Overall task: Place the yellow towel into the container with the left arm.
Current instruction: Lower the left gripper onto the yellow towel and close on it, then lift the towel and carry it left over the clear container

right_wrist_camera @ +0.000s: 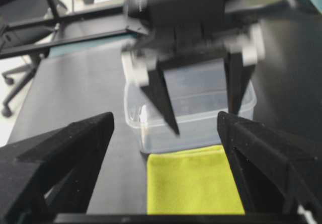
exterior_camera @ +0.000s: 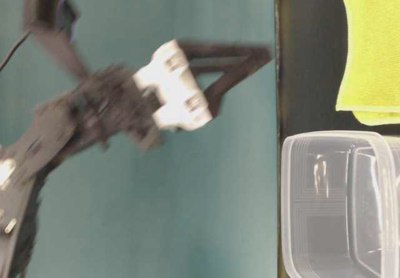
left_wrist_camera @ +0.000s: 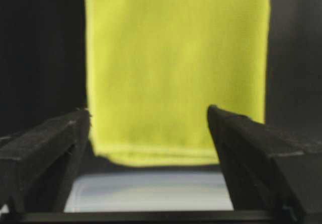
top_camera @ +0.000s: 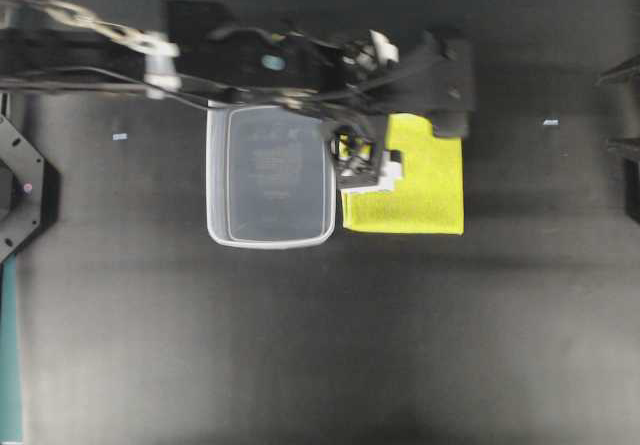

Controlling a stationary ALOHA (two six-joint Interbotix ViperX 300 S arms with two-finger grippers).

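My left gripper (left_wrist_camera: 148,121) hangs spread wide, its two fingers (left_wrist_camera: 45,148) framing the near hem of the towel (left_wrist_camera: 176,68) with nothing between them. Just under me lies the pale rim of the container (left_wrist_camera: 146,194); beyond that the towel rests flat and folded on the dark tabletop (left_wrist_camera: 40,43), right beside the container's long side, touching or nearly so.

I judge this to be the approach before the grasp: I am above the towel's near edge, not yet on it. The next move calls for a descent onto that hem, closing on the cloth, then lifting it back over the rim and releasing inside.

The overhead view shows what my own camera cannot: the left arm (top_camera: 250,65) reaching across over the top of the container, which holds nothing, and the gripper over the towel's corner nearest the container. The right wrist camera looks back at me from the far side, with the towel close to it, the container behind, and my fingers pointing down, apart. My right gripper (right_wrist_camera: 166,168) is also spread, holding nothing, well back from the work. The table-level view is blurred but shows the towel's folded thickness.
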